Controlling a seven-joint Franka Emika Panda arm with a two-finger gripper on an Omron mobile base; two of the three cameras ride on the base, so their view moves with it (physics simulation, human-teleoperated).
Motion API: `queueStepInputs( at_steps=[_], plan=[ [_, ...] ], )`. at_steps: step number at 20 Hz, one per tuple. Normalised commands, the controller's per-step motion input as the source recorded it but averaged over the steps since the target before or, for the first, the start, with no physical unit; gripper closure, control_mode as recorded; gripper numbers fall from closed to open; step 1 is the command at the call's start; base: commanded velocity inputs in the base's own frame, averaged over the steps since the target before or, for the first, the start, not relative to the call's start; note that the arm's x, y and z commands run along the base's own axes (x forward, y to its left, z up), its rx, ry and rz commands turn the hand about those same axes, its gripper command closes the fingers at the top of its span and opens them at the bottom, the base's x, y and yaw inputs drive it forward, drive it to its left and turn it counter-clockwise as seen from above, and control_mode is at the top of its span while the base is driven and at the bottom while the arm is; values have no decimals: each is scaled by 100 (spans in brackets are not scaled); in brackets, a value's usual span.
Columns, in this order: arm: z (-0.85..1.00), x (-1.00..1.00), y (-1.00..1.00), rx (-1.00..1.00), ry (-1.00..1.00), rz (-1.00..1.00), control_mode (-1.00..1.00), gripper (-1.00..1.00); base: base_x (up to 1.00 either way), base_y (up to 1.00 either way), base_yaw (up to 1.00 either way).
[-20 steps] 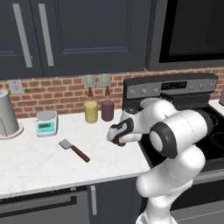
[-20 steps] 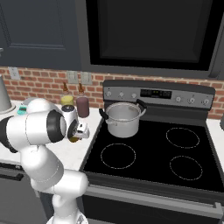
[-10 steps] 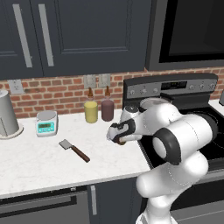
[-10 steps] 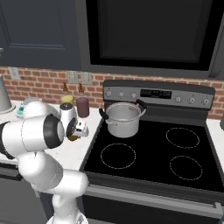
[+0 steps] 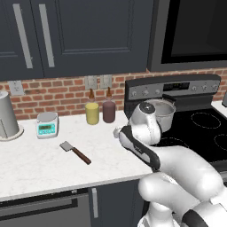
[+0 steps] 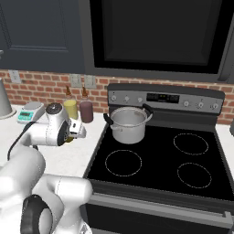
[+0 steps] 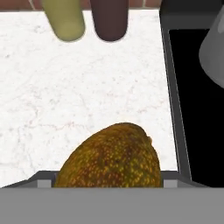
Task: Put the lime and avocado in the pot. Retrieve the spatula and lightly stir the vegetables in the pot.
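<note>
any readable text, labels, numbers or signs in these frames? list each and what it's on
None readable.
Stove control panel: dark display with faint marks, too blurred to read.
Kitchen scale: lit screen, digits too small to read.
Yellow bottle and dark red bottle: no label visible.
Avocado, pot, spatula: no markings.

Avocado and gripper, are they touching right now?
Cannot tell. In the hand view the avocado sits close between the gripper fingers, but the fingertips are hidden at the bottom edge, so neither contact nor a gap shows.

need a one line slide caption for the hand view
Avocado sits close between the fingers above the white counter, two bottles behind, stove at right.
</note>
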Motion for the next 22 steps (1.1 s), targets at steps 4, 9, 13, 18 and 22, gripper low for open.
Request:
queueStepInputs(
  at_steps=[4, 9, 13, 18, 22],
  plan=[
    [100, -70, -10, 0, -14, 0, -100, 100, 0, 0, 0],
    [100, -56, -20, 0, -4, 0, -100, 100, 0, 0, 0],
    [100, -49, -32, 0, -3, 0, -100, 100, 0, 0, 0],
    [100, -21, -18, 0, 3, 0, -100, 100, 0, 0, 0],
    [100, -13, -35, 0, 10, -5, -100, 100, 0, 0, 0]
  ],
)
